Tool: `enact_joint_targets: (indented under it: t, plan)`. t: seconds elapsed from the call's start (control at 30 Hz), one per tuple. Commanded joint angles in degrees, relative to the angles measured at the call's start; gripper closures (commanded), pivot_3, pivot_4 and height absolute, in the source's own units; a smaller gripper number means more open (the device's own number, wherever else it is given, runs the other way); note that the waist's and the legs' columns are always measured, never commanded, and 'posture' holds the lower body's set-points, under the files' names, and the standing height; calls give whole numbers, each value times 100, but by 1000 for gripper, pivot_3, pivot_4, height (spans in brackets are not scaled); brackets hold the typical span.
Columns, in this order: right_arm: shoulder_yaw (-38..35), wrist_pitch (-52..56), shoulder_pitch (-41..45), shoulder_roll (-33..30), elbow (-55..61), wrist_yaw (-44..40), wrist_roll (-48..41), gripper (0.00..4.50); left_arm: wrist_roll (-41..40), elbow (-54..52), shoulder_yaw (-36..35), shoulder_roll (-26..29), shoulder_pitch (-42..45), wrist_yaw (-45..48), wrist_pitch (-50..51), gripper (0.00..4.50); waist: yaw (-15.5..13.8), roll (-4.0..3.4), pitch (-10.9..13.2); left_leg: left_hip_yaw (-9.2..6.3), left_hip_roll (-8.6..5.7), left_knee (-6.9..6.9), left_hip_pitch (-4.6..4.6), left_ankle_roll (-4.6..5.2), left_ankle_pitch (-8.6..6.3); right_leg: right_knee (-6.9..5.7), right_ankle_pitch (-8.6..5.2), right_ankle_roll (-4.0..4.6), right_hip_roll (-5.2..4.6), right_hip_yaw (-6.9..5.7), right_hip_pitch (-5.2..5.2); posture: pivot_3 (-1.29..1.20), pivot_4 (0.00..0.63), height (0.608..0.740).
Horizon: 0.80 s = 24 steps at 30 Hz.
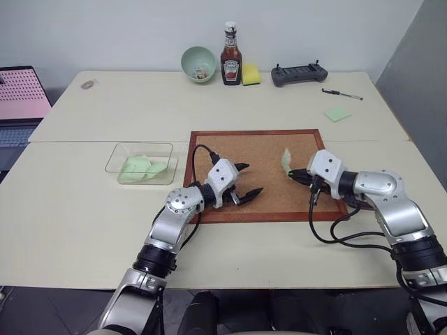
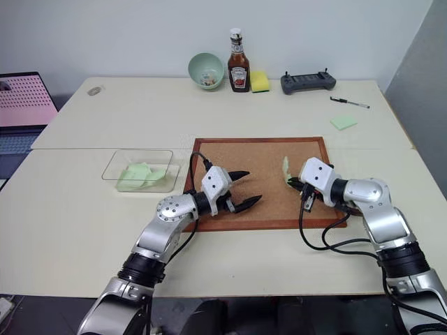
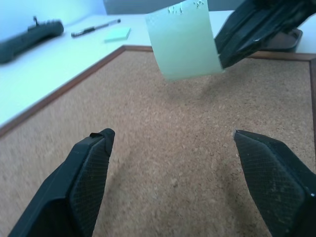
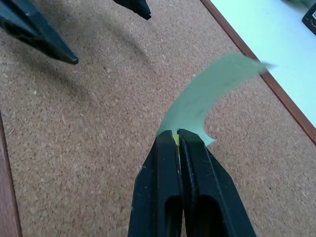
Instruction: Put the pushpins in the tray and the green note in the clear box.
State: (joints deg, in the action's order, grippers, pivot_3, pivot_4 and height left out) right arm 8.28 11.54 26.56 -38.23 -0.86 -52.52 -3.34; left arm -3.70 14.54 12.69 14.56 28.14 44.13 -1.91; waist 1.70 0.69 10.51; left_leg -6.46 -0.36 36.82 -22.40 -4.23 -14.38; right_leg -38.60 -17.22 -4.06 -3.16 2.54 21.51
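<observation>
My right gripper is shut on the lower edge of the green note, a curled pale-green slip held just above the right part of a cork board. A small yellow speck shows between its fingertips. My left gripper hangs open over the board's left part, pointing toward the note, with nothing between its fingers. The clear box stands left of the board with pale-green slips inside. The pushpins are too small to make out. I cannot tell which thing is the tray.
Along the table's far edge stand a mint-green bowl, a ketchup bottle, a yellow sponge and a black controller. A pen and a green sticky pad lie at the far right. A laptop sits far left.
</observation>
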Motion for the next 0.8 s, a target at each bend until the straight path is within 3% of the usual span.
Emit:
enact_joint_targets:
  t: [0.03, 0.43, 0.8]
  plan:
    - [-36, -60, 159, 17, 166, -23, -23, 4500, -3, 200, -19, -179, 265, -81, -236, 460, 1, 0, 0, 0, 0, 0, -1, 0, 0, 0, 0, 0, 0, 0, 0, 0, 150, 740]
    - [36, 4, 197, 102, 255, 15, -3, 4500, -1144, -23, -476, -977, 587, -85, 1283, 460, 19, 2, 1, -1, 1, 2, -10, 0, 0, -4, 0, 0, 1, -1, 12, 0, 150, 740]
    - [68, -33, 287, 147, 170, 16, 2, 4500, -782, 129, -76, -639, 487, 408, 1082, 460, 17, 2, 1, 0, 0, 3, -15, 0, 0, -6, 0, 0, 1, 0, 18, 0, 150, 740]
